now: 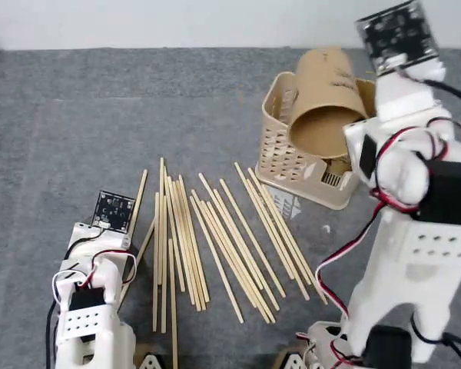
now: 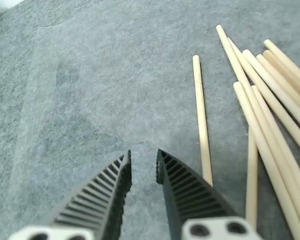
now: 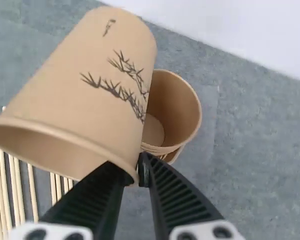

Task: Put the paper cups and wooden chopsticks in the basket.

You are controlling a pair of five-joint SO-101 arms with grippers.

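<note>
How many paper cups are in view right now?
2. A tilted cup lies over the basket, its rim pinched in the right gripper. An upright cup sits just beyond it, apparently in the basket. Others may be nested unseen.

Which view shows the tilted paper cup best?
The right wrist view: the cup is close, with its rim pinched by the right hand. The high view shows it from farther off, lying over the basket. The left wrist view faces chopsticks.

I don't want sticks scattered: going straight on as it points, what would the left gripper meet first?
Most likely only the grey mat: the left gripper points at bare surface, and the nearest chopstick lies beside that line, not across it. Depth is unclear.
</note>
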